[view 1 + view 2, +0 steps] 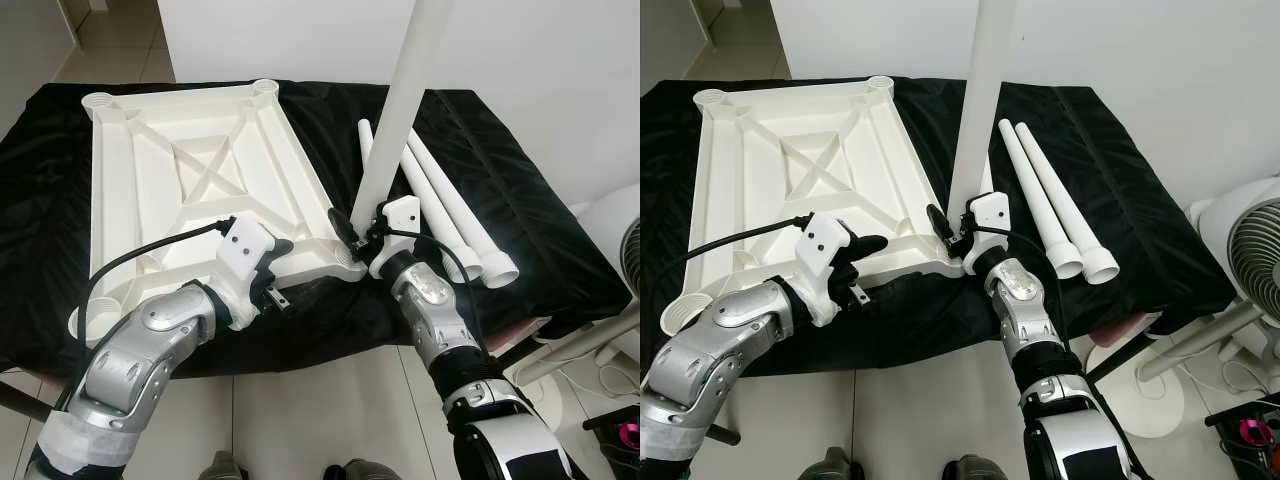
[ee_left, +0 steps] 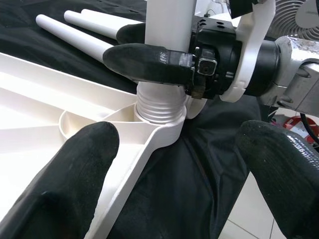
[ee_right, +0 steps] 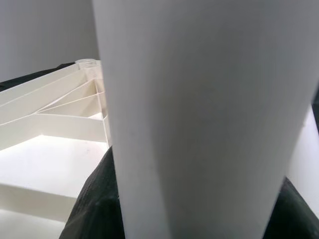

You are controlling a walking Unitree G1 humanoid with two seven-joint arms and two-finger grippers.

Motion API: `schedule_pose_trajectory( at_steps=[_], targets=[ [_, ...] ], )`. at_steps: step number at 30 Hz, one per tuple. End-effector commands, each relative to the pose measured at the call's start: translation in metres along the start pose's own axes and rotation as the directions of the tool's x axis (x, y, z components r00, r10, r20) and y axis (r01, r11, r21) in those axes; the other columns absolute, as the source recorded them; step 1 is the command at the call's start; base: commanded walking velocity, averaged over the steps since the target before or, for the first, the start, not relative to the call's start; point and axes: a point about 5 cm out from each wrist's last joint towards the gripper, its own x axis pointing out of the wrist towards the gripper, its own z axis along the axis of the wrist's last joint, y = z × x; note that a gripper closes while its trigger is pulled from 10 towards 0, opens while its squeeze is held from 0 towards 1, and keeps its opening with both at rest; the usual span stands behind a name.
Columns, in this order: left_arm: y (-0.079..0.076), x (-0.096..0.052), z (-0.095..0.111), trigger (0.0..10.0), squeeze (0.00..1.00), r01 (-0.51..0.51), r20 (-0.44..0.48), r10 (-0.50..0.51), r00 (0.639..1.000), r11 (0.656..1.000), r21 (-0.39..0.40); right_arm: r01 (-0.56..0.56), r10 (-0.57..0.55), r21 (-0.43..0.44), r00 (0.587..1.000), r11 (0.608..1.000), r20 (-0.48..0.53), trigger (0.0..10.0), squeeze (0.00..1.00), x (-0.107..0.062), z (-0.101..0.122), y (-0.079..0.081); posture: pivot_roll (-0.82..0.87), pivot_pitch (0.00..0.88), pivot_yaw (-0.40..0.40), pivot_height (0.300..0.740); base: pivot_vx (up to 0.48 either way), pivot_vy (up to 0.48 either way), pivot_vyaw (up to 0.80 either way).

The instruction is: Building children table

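A white children's tabletop point(image 1: 200, 170) lies upside down on a black cloth point(image 1: 540, 220). A white leg point(image 1: 405, 90) stands upright in its near right corner socket point(image 2: 164, 132), and the leg's threaded end point(image 2: 158, 107) sits in the socket. My right gripper point(image 1: 358, 235) is shut on the leg just above the socket; the same leg point(image 3: 199, 114) looms close in the right wrist view. My left gripper point(image 1: 283, 275) is open at the tabletop's near edge, left of that corner, holding nothing. More loose legs point(image 1: 1055, 200) lie side by side to the right.
The cloth covers a low table whose front edge point(image 1: 330, 355) is just before me, with tiled floor point(image 1: 320, 420) below. A white fan point(image 1: 1250, 250) stands on the floor to the right. A white wall point(image 1: 540, 50) runs behind.
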Motion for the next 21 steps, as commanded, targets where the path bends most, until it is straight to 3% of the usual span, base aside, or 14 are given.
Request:
schedule_pose_trajectory(
  at_steps=[1,10,13,16,21],
  targets=[
    [-0.002,-0.001,0.002,10.0,0.0,0.017,0.001,-0.017,1.0,1.0,0.006,0.077,-0.071,0.044,0.99,0.996,-0.126,10.0,0.0,-0.014,-0.027,-0.005,0.03,0.08,-0.045,0.74,0.0,0.0,0.0],
    [-0.008,0.0,0.001,10.0,0.0,0.045,0.001,-0.045,0.999,0.999,0.0,0.215,-0.206,0.106,0.975,0.971,-0.087,10.0,0.0,-0.011,-0.023,0.003,0.03,0.075,-0.053,0.74,0.0,0.0,0.0],
    [-0.009,0.002,0.001,10.0,0.0,0.047,0.004,-0.047,0.999,0.999,-0.003,0.328,-0.317,0.116,0.943,0.938,-0.106,10.0,0.0,-0.006,-0.022,0.012,0.03,0.069,-0.057,0.74,0.0,0.0,0.0],
    [-0.01,0.003,0.0,10.0,0.0,0.048,0.006,-0.048,0.999,0.999,-0.003,0.469,-0.456,0.125,0.882,0.874,-0.119,10.0,0.0,0.001,-0.017,0.021,0.03,0.061,-0.061,0.74,0.0,0.0,0.0],
    [-0.011,0.005,0.0,10.0,0.0,0.049,0.01,-0.049,0.999,0.999,-0.005,0.534,-0.522,0.082,0.842,0.841,-0.134,10.0,0.0,0.006,-0.013,0.023,0.02,0.058,-0.065,0.74,0.0,0.0,0.0]
  ],
)
